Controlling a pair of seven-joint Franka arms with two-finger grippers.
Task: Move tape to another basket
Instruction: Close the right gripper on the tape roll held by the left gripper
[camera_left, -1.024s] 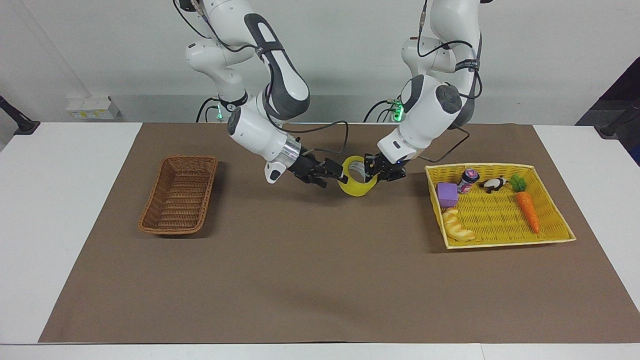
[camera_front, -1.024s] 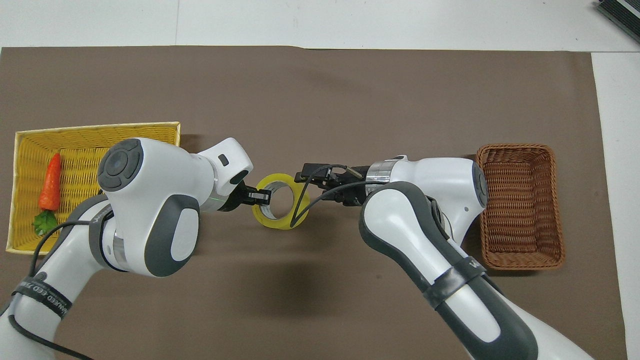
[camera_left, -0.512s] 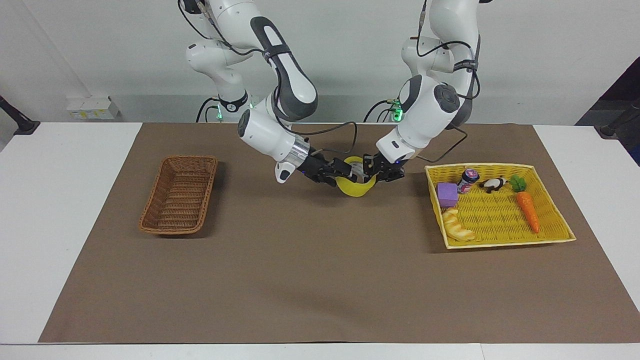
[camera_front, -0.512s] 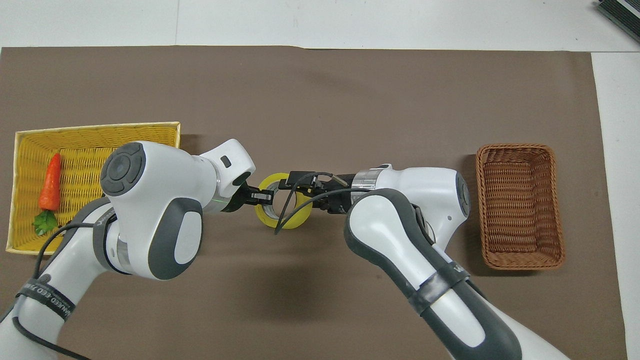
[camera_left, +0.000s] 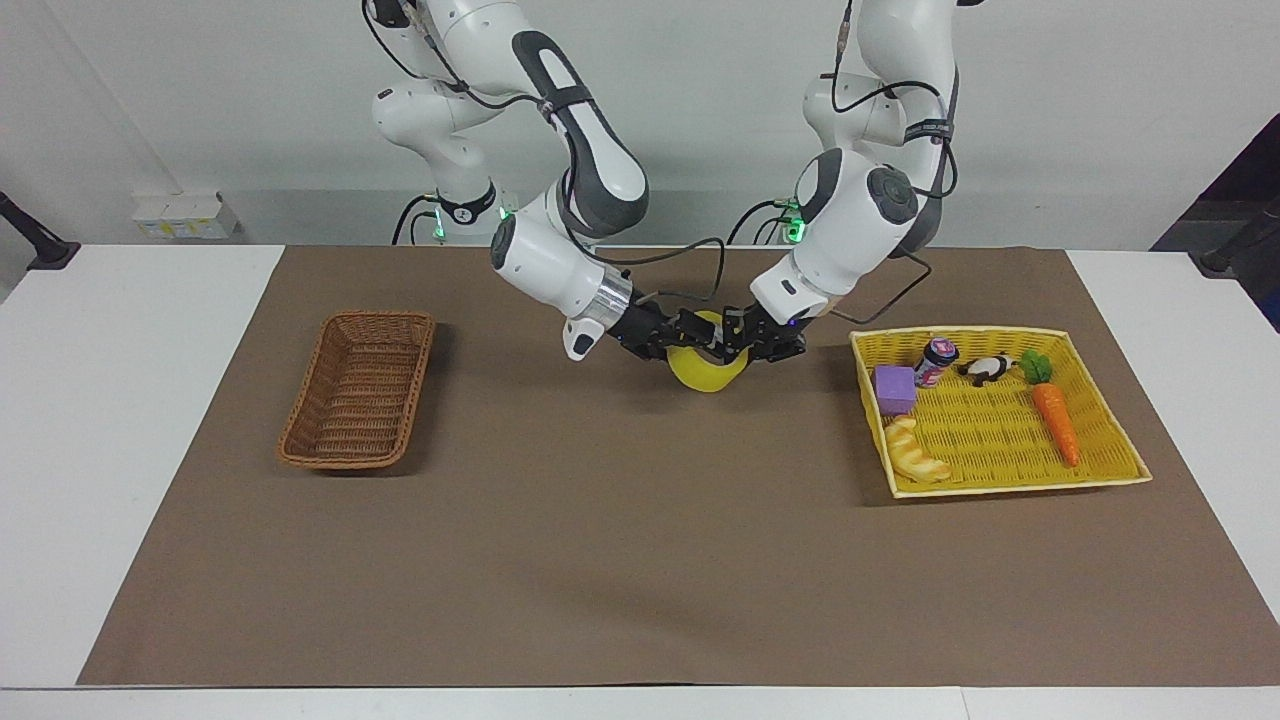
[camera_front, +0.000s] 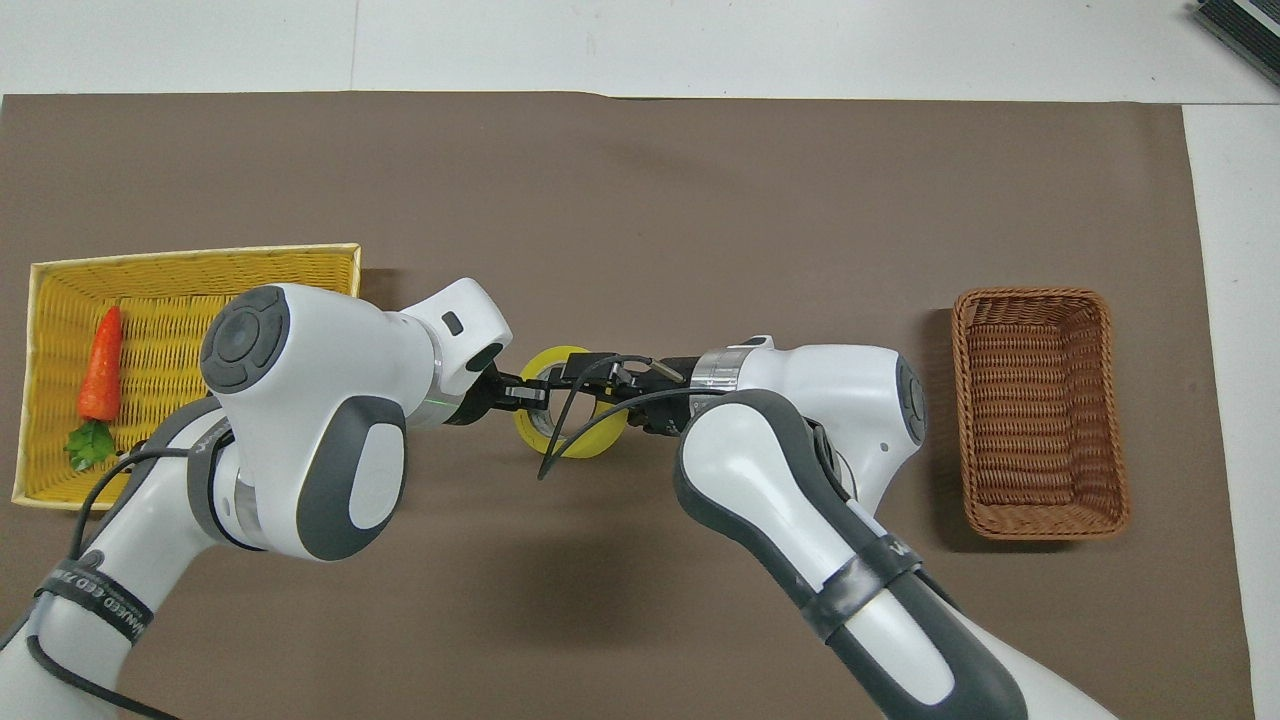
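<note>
We see the tape (camera_left: 707, 372) hanging over mid-worktop, between the tools. The left tool (camera_left: 732, 340) is clenched on its rim. The right tool (camera_left: 693, 336) meets it, grip unclear. The basket (camera_left: 300, 420) lies toward the right arm's end, so that arm is nearer.

A: In the overhead view, how much of the yellow basket (camera_front: 200, 262) showed?
B: Only part; the left arm covered its lower right portion at the frame's left.
A: And the tape (camera_front: 570, 418)?
B: Both tools overlapped its rim mid-frame. The right tool (camera_left: 700, 338) was too small to judge its fingers.
A: The arms?
B: Cut off by the frame's bottom edge.
</note>
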